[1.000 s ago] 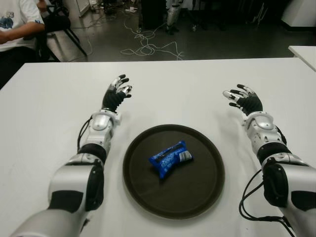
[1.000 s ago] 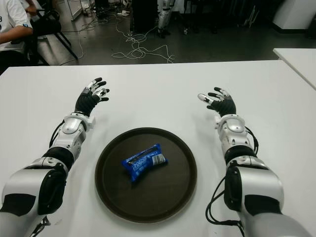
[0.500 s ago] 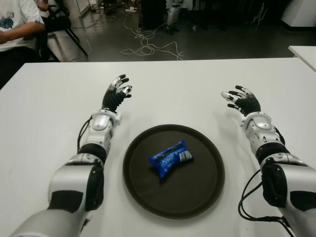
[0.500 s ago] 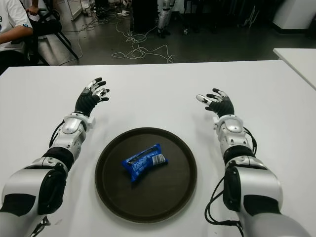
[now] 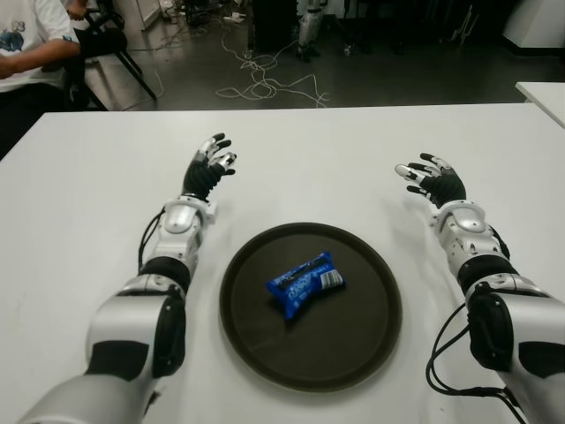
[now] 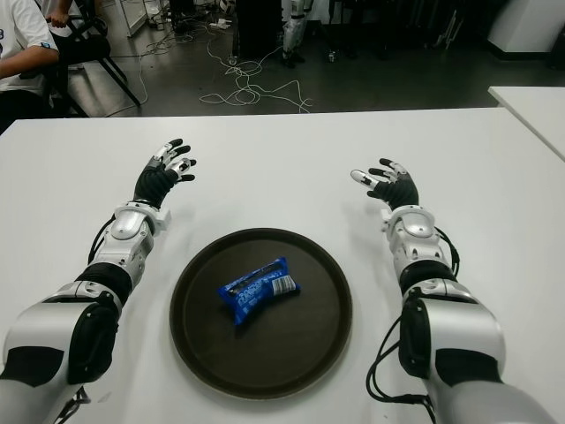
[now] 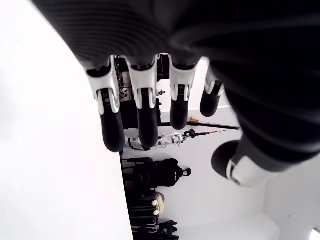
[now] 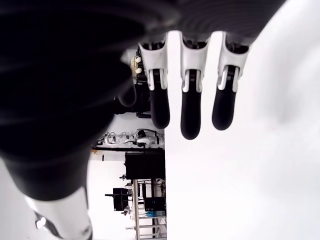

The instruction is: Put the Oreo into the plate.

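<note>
The blue Oreo pack (image 5: 305,283) lies inside the round dark plate (image 5: 362,340), a little left of its middle, on the white table (image 5: 318,159). My left hand (image 5: 208,169) is stretched out over the table beyond the plate's left side, fingers spread and holding nothing. My right hand (image 5: 427,177) is beyond the plate's right side, fingers also spread and empty. In both wrist views the fingers (image 7: 141,117) (image 8: 191,110) extend straight with the table and the room beyond behind them.
A person in a white shirt (image 5: 26,35) sits at the far left beyond the table. Cables (image 5: 265,84) lie on the dark floor past the far edge. A second white table (image 5: 543,93) shows at the far right.
My right hand has drifted slightly to the left. The left hand, the plate and the Oreo pack have stayed put.
</note>
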